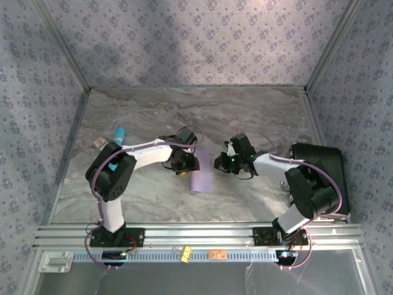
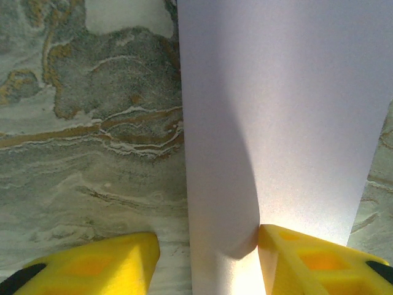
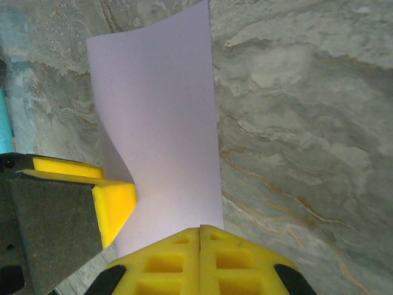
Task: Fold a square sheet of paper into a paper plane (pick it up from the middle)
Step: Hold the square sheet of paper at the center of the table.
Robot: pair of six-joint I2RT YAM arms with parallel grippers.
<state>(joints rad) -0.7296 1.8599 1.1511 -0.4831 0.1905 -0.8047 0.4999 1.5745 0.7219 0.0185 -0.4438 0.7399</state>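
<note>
**Sheet**: lavender paper, plain and matte. It is located at mid-tabletop, between the two arms and just nearer the bases than the left fingers. In outline it is seen as longer than wide. In the wrist views it is seen bowed up off the surface rather than lying flat, with one long edge curled. No dart shape is made out.

**Left fingers**: yellow, held apart. In the left wrist view the sheet is seen standing between them. One finger is pressed against the paper, while the other is kept clear of it by a strip of bare tabletop. Nothing is clamped.

**Right fingers**: yellow, clenched together with only a seam between them. The near end of the sheet is met at their tips. Whether an edge of paper is pinched in the seam cannot be told. A left finger is seen pushing into the sheet's curled side.

**Tabletop**: grey marbled surface with brown veining, enclosed by patterned walls.

**Teal cylinder**: set at the far left, well apart from the sheet.

**Black case**: set at the right edge, behind the right arm.

**Rail**: aluminium, run along the near edge, with both arm bases bolted to it.
</note>
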